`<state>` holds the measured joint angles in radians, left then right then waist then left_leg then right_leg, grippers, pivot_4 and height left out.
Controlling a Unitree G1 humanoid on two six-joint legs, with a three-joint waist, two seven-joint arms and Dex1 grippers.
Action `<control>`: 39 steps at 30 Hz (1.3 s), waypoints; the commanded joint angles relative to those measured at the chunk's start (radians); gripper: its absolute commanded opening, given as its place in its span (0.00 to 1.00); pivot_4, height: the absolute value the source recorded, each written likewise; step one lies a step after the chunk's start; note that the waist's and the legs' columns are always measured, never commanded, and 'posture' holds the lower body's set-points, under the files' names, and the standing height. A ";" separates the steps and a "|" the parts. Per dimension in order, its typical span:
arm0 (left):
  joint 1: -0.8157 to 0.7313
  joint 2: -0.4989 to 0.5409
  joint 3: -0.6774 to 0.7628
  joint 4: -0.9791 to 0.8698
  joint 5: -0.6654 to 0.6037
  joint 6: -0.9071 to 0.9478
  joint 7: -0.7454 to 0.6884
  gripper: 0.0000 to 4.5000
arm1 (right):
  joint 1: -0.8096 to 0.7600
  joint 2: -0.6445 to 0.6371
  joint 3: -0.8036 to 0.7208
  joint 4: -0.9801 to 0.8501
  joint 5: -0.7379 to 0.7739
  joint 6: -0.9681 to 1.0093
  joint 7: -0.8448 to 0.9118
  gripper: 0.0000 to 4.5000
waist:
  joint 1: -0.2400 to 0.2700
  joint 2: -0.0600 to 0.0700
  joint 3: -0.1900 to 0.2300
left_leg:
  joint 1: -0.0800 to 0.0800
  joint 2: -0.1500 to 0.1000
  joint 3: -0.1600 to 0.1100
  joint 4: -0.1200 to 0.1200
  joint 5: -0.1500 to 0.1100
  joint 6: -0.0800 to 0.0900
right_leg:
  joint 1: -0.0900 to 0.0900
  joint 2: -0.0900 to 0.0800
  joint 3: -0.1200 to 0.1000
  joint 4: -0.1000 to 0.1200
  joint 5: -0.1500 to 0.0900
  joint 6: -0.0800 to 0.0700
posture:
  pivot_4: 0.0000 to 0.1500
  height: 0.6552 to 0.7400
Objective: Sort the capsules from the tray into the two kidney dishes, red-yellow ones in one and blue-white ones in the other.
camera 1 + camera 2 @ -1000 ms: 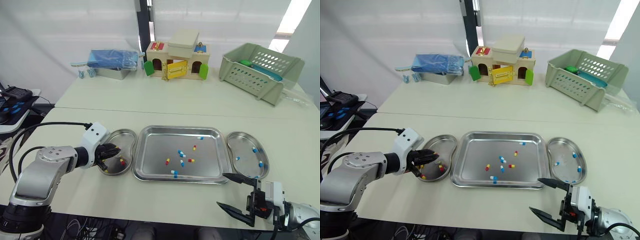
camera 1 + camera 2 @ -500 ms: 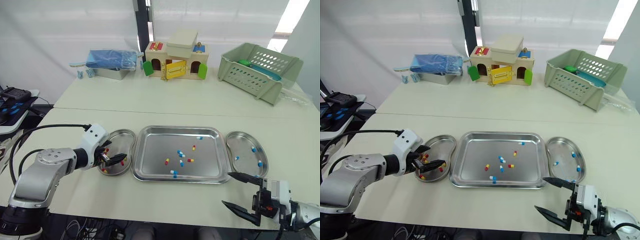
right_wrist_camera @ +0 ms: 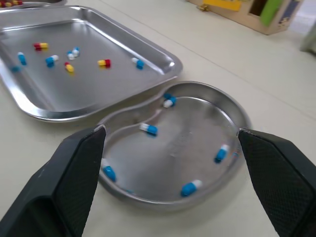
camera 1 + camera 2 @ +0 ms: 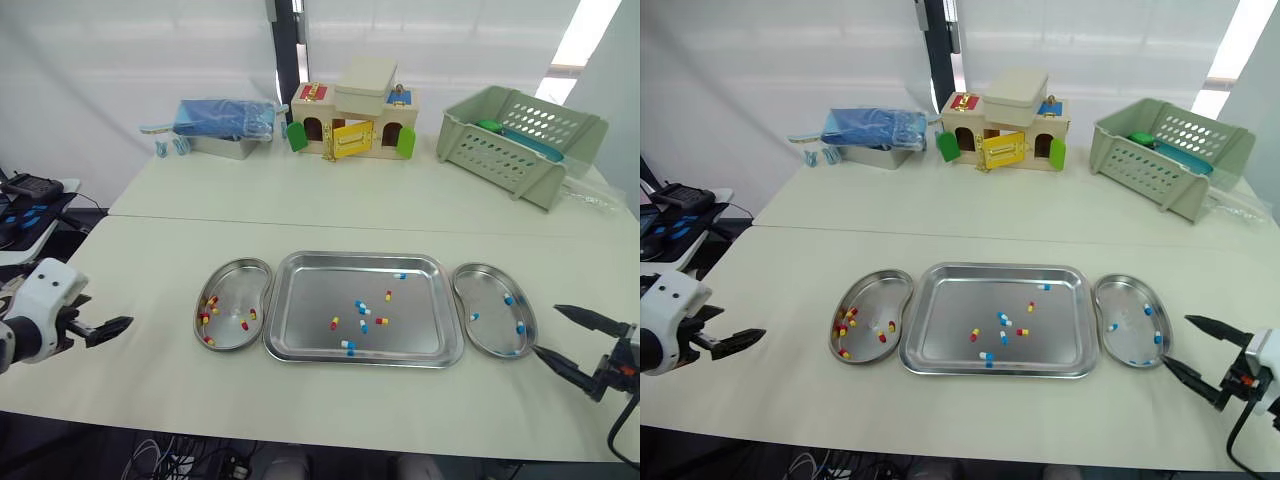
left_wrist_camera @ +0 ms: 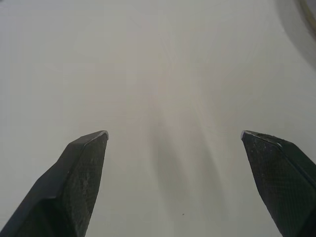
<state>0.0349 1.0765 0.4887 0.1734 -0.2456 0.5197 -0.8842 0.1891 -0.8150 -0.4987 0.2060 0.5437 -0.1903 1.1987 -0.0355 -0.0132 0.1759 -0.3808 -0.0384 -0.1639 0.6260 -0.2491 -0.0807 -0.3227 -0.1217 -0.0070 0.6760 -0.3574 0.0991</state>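
Observation:
A steel tray (image 4: 310, 300) lies mid-table with several loose capsules, among them a red-yellow one (image 4: 335, 323) and a blue-white one (image 4: 362, 307). The left kidney dish (image 4: 235, 290) holds several red-yellow capsules (image 4: 208, 305). Blue-white capsules (image 4: 508, 299) lie in the right kidney dish (image 4: 490, 312). My left gripper (image 4: 105, 327) hovers open over bare table, well left of the left dish, and its fingers (image 5: 81, 163) have nothing between them. My right gripper (image 4: 566, 338) is open just right of the right dish (image 3: 187, 133), facing it and the tray (image 3: 98, 94).
Along the back of the table stand a blue packet on a metal tin (image 4: 225, 125), a wooden toy house (image 4: 355, 122) and a green slotted basket (image 4: 520, 140). A side surface with a dark device (image 4: 30, 190) lies off the table's left edge.
My left gripper has opened over the left dish and drawn away to the table's left side. My right gripper has shifted right, beside the right dish.

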 commanded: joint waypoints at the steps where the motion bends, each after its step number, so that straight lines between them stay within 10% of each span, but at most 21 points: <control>1: 0.004 0.030 0.054 0.035 0.012 -0.041 -0.001 1.00 | -0.035 -0.025 -0.036 0.076 -0.019 -0.032 0.010 1.00 | -0.001 0.000 0.000 | 0.000 0.000 0.000 0.000 0.000 0.000 | 0.000 0.000 0.000 0.000 0.000 0.000 | 1.00 1.00; 16: -0.019 0.024 0.019 0.068 0.010 -0.090 -0.002 1.00 | -0.065 -0.018 -0.025 0.080 -0.034 -0.027 0.036 1.00 | -0.015 0.000 0.000 | 0.000 0.000 0.000 0.000 0.000 0.000 | -0.001 0.000 0.000 0.001 0.000 0.000 | 1.00 1.00; 24: -0.033 0.001 -0.077 -0.131 -0.035 -0.136 -0.100 1.00 | 0.104 0.068 0.034 -0.273 0.033 0.075 0.022 1.00 | -0.010 0.000 0.000 | -0.001 0.001 0.000 0.000 0.000 0.000 | -0.001 0.000 0.000 0.001 0.000 0.000 | 1.00 1.00; 39: -0.334 -0.148 -0.558 -0.396 -0.054 -0.177 -0.321 1.00 | 0.259 0.230 0.323 -0.678 -0.020 0.127 -0.084 1.00 | 0.001 0.000 0.000 | -0.001 0.000 0.000 0.001 0.000 0.000 | 0.000 0.000 0.000 0.001 0.000 0.000 | 1.00 1.00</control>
<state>-0.2640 0.9430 -0.0282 -0.2028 -0.3108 0.3774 -1.1786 0.4512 -0.6001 -0.1952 -0.4584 0.5470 -0.0266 1.1241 -0.0346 -0.0130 0.1758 -0.3814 -0.0383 -0.1643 0.6273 -0.2490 -0.0808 -0.3228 -0.1213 -0.0072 0.6772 -0.3574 0.0991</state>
